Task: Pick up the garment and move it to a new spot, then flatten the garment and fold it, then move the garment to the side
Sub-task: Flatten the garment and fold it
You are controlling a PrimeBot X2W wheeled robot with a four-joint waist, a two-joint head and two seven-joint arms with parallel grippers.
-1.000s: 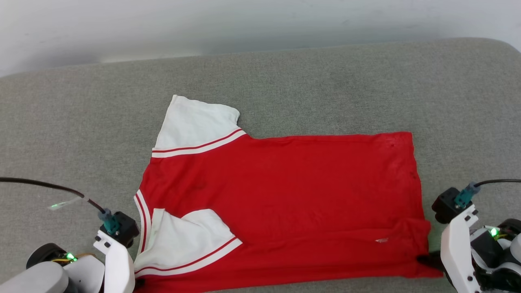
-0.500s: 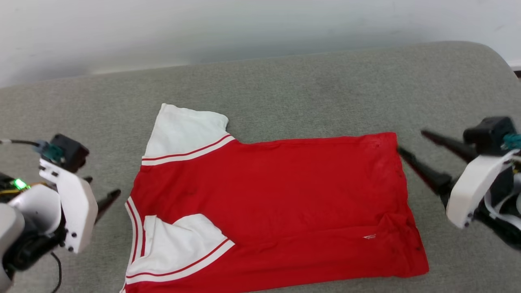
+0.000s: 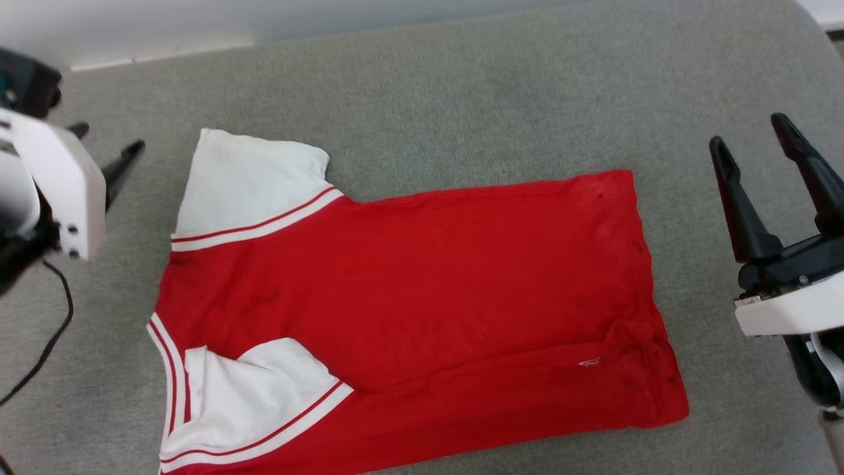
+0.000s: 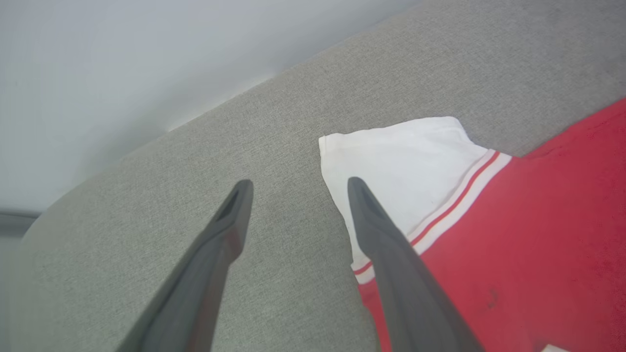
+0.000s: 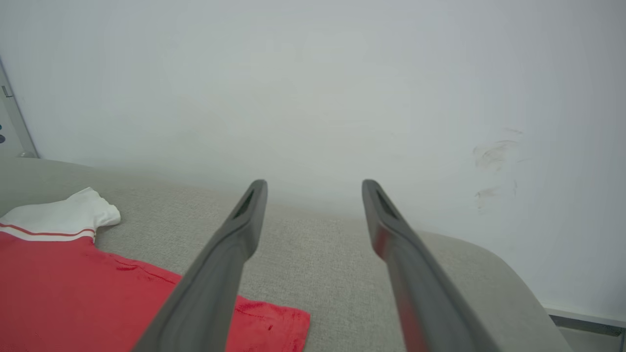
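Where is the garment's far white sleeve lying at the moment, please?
In the head view the far white sleeve lies flat on the grey cushion at the upper left of the garment, just right of the open left gripper.

One red garment [image 3: 422,297], two tools (left tool [image 3: 109,140], right tool [image 3: 750,130]), one grey cushion [image 3: 461,99], one black cable [image 3: 56,316].

Red white-sleeved garment [image 3: 422,297] lies flat on cushion [image 3: 461,99].
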